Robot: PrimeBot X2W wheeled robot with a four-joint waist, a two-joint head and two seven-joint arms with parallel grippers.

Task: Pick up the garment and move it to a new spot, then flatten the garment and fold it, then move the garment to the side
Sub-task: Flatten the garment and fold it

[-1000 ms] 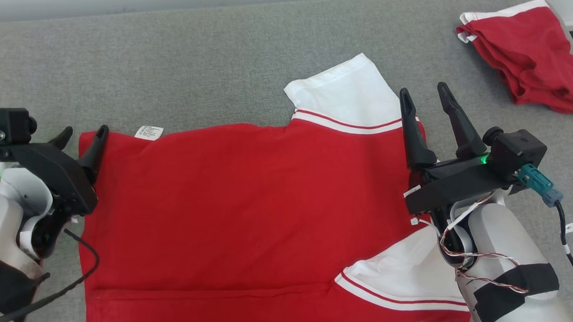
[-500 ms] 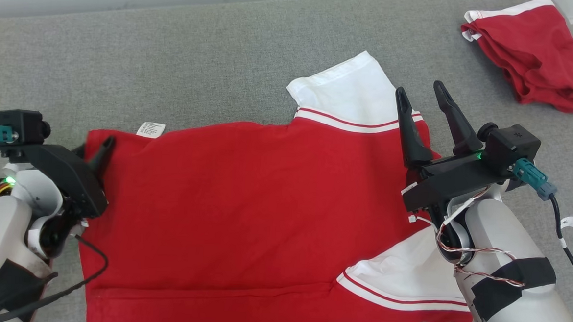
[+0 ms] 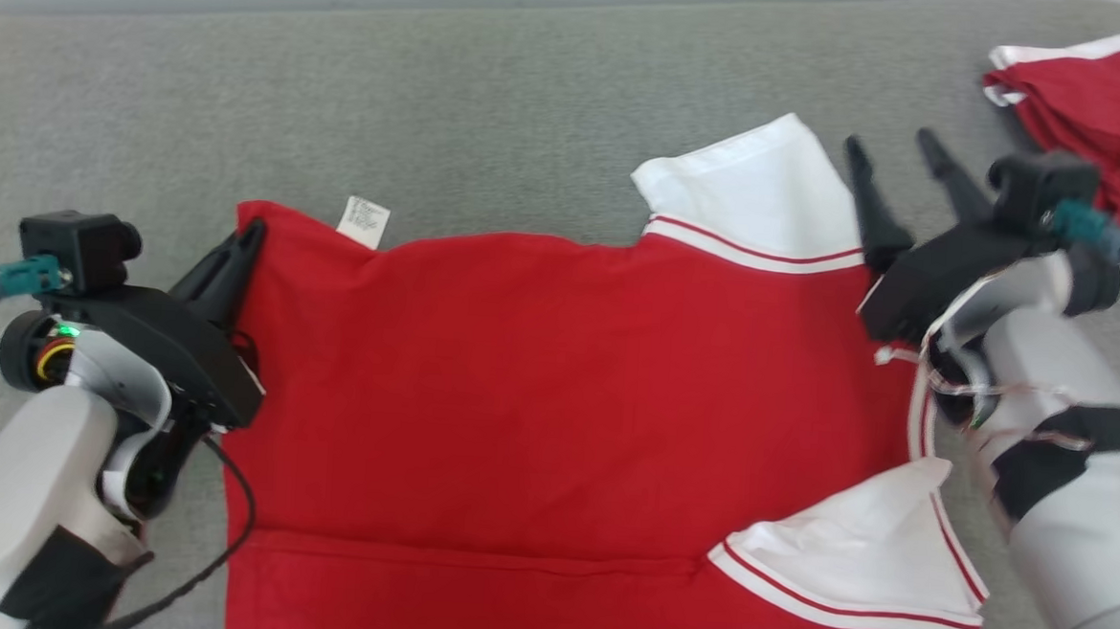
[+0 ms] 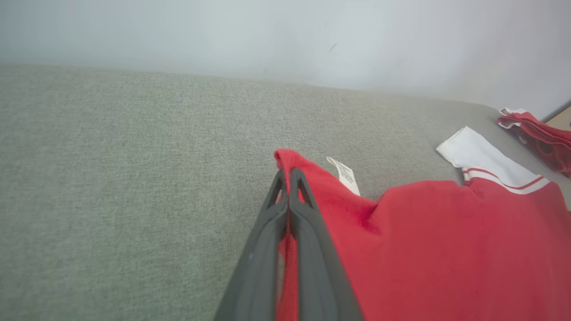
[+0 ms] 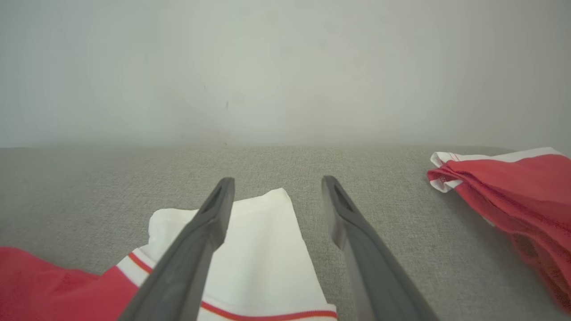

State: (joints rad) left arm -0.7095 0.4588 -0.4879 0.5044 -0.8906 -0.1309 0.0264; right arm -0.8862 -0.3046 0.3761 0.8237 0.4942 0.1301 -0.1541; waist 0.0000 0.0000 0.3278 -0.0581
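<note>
The garment (image 3: 555, 401) is a red T-shirt with white sleeves, spread flat on the grey padded surface, a white label at its far left corner. My left gripper (image 3: 247, 241) is shut on the garment's far left corner; in the left wrist view its fingers (image 4: 289, 178) pinch the red hem beside the label (image 4: 343, 174). My right gripper (image 3: 899, 150) is open above the far white sleeve (image 3: 758, 195), nothing between its fingers. In the right wrist view the gripper (image 5: 276, 183) hovers over that sleeve's (image 5: 267, 249) right edge.
A second red and white garment (image 3: 1098, 113) lies crumpled at the far right corner, also in the right wrist view (image 5: 513, 191). The grey surface (image 3: 436, 116) runs back to a pale wall. The near white sleeve (image 3: 855, 541) lies at the lower right.
My left gripper has closed on the garment's far left corner. The head camera has shifted, so the scene slid right. My right gripper has moved forward and slightly down, blurred, still open.
</note>
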